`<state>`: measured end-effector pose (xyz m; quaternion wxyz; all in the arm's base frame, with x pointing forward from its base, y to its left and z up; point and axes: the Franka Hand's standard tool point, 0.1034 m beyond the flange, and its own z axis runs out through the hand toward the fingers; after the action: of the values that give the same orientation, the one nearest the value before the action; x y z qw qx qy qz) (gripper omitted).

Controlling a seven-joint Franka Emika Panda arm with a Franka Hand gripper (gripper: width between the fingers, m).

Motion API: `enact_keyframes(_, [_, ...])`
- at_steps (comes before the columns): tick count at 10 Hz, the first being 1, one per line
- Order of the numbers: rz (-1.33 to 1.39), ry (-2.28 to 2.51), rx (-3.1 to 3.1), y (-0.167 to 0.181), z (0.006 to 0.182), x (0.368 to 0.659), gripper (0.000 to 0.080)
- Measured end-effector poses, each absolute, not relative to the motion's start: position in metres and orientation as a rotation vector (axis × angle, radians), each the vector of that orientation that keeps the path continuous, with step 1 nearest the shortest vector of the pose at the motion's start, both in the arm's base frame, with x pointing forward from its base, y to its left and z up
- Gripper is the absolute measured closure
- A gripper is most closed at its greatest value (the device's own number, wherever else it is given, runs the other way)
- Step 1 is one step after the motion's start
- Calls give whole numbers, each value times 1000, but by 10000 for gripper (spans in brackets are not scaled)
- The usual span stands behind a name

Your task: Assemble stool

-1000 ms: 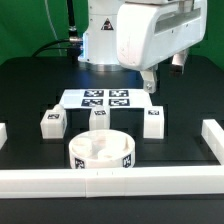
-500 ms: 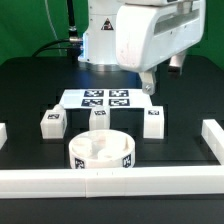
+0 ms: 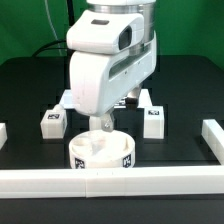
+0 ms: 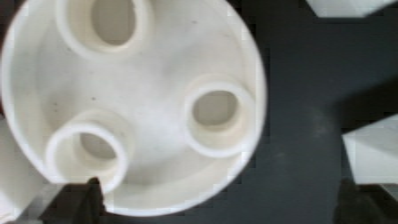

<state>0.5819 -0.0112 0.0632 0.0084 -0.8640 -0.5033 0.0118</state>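
Gripper [image 3: 100,126]: low over the seat [image 3: 100,152], at the seat's twelve o'clock rim as the exterior view has it. The arm [image 3: 110,60] screens the fingertips from that side. Wrist view: one dark finger [image 4: 79,200] at the disc's edge, with the rim running just beside it. The gripper is spread. Nothing looks lifted. The seat appears to lie flat on the table [image 3: 30,80].

Seat: round white disc, open face up, with a tag on the side wall toward the exterior camera. The wrist camera looks straight down into it. Three sockets [image 4: 217,110] show as raised oval rings, all empty. The disc sits toward six o'clock of the work area, near the front border rail [image 3: 120,182] and seemingly not touching it.

Parts around it: leg [image 3: 52,122] at ten o'clock of the seat, second leg [image 3: 153,120] at two o'clock. Both are tagged, standing on the table, and apart from the disc. A third is behind the disc at twelve o'clock, partly hidden by the arm.

Reading: coming in over the rim rather than the centre suggests a wall pinch, one finger inside and one outside, since the disc looks too broad to span. Sockets face up, presumably so legs can go in from above. The seat probably gets shifted or braced first. Assembly looks to be at its start.

Risk: a narrow grip on smooth plastic may let the disc pivot or slide.
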Motion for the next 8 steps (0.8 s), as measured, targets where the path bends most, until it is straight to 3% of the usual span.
enact_keyframes(4, [37, -1574, -2698, -9, 62, 581, 150])
enact_keyframes(8, [38, -1567, -2697, -13, 40, 574, 150])
